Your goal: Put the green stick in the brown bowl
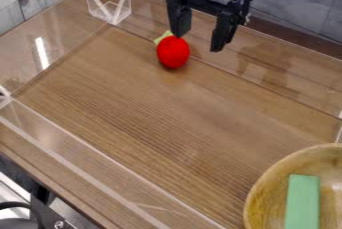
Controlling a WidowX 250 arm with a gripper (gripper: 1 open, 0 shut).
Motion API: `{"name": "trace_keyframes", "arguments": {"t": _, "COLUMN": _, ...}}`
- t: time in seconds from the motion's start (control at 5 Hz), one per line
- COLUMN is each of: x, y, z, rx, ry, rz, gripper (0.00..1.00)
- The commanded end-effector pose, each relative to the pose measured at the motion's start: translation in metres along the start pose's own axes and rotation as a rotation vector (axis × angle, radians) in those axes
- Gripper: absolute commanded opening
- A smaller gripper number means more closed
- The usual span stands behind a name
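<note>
The green stick [303, 203] lies flat inside the brown bowl [267, 188] at the bottom right corner of the camera view, with part of the bowl cut off by the frame edge. My gripper [199, 35] hangs at the top centre, pointing down, with its black fingers spread open and nothing between them. It is far from the bowl, just above and to the right of a red round fruit [174, 52].
The wooden tabletop [160, 123] is fenced by a clear acrylic wall, with a clear bracket [107, 6] at the back left. The red fruit sits close under the gripper's finger on the left of the view.
</note>
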State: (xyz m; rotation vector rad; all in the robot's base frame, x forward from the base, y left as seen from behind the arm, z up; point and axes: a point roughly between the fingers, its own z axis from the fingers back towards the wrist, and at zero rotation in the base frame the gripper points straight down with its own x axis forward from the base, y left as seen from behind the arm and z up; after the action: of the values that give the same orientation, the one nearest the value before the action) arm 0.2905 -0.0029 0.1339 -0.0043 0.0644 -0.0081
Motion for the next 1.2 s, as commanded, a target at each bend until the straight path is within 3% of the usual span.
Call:
{"name": "trace_keyframes", "arguments": {"t": 0.0, "x": -0.005, "y": -0.008, "z": -0.011, "rx": -0.005, "ry": 0.031, "rz": -0.014, "gripper": 1.00}}
{"name": "trace_keyframes", "arguments": {"t": 0.2, "x": -0.016, "y": -0.035, "z": -0.019, "rx": -0.023, "ry": 0.048, "rz": -0.044, "gripper": 1.00}}
{"name": "trace_keyframes", "arguments": {"t": 0.4, "x": -0.023, "y": -0.066, "z": -0.024, "rx": -0.050, "ry": 0.043, "rz": -0.046, "gripper": 1.00}}
{"name": "trace_keyframes", "arguments": {"t": 0.8, "x": -0.044, "y": -0.129, "z": -0.034, "rx": -0.101, "ry": 0.025, "rz": -0.047, "gripper": 1.00}}
{"name": "trace_keyframes", "arguments": {"t": 1.0, "x": -0.056, "y": -0.140, "z": -0.041, "rx": -0.127, "ry": 0.003, "rz": -0.016, "gripper": 1.00}}
